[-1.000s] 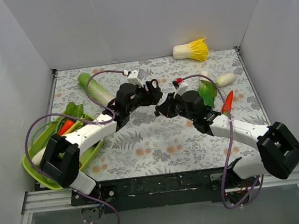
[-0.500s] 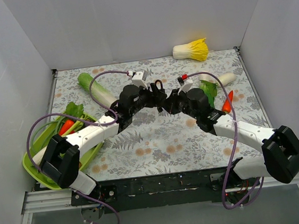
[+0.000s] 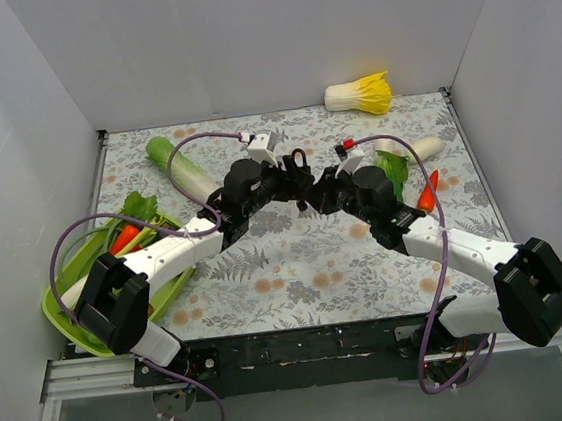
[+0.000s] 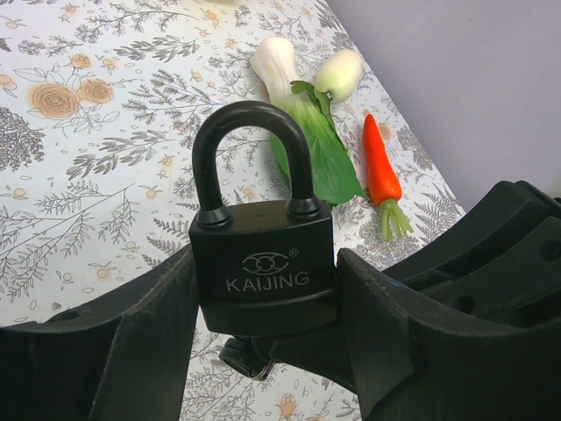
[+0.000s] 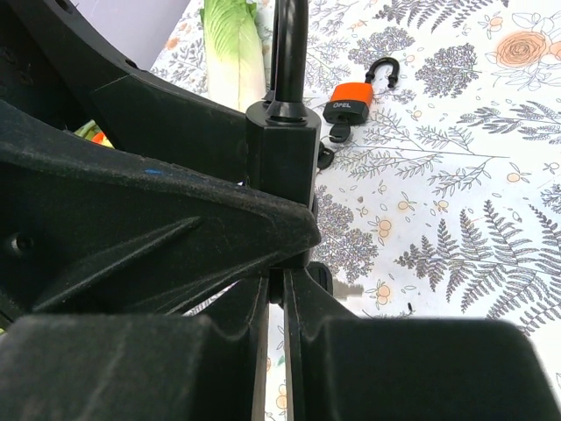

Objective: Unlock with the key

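Black padlock (image 4: 263, 263), stamped KAIJING, stands upright in mid-air above the middle of a floral-print table (image 3: 298, 279), its shackle closed and pointing up. The left gripper (image 4: 263, 303) clamps the lock body from both sides, one finger flat against each narrow face. The right gripper (image 5: 282, 289) comes in from the opposite side and sits just beneath the lock, its jaws pinched almost together on something thin. A small dark rounded piece showing under the lock's base appears to be the key (image 4: 248, 358), though most of it is hidden and it cannot be told whether the blade is seated in the keyhole. On the table behind lie an orange padlock (image 5: 355, 101) with its own keys, a toy bok choy (image 4: 307, 132) and a toy carrot (image 4: 379, 171), all well apart from the arms. The risk here is a key that is not square to the keyhole: turning it then could twist the lock body in the left fingers, or make the thin key slip in the right jaws and drop. The two grippers also crowd each other and could collide during the turn.
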`<state>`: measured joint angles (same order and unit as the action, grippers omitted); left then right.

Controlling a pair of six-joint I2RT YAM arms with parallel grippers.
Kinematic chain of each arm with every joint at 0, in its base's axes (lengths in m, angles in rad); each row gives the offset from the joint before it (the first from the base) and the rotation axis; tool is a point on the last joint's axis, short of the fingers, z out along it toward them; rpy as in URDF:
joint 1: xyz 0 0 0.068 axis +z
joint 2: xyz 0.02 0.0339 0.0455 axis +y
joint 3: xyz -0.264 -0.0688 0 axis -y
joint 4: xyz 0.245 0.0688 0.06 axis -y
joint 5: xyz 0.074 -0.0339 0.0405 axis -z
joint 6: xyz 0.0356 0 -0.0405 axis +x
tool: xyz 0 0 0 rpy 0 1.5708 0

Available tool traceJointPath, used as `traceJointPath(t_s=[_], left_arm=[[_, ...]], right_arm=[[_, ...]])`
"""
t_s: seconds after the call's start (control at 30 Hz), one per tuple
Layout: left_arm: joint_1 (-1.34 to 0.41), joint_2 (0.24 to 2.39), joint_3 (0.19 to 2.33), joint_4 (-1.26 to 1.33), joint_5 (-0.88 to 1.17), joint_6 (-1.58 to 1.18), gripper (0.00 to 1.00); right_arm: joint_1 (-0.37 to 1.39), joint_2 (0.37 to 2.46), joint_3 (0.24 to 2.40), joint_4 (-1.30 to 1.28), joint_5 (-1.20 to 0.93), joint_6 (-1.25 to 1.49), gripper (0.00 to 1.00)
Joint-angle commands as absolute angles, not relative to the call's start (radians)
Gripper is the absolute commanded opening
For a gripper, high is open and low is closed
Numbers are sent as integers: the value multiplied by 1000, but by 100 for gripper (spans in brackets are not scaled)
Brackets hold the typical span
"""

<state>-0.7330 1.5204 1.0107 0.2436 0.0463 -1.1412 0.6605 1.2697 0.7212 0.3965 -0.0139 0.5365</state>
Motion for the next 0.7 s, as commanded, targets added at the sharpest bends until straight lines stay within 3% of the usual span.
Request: traceJointPath(t_s=[0.0, 0.67], left_arm=[[-782, 1477, 1008, 147, 209, -1155, 0], [-782, 1396, 959, 301, 436, -1215, 0]], right_arm=[[612, 1207, 741, 733, 109, 502, 1], [532, 1103, 647, 891, -83, 635, 1]])
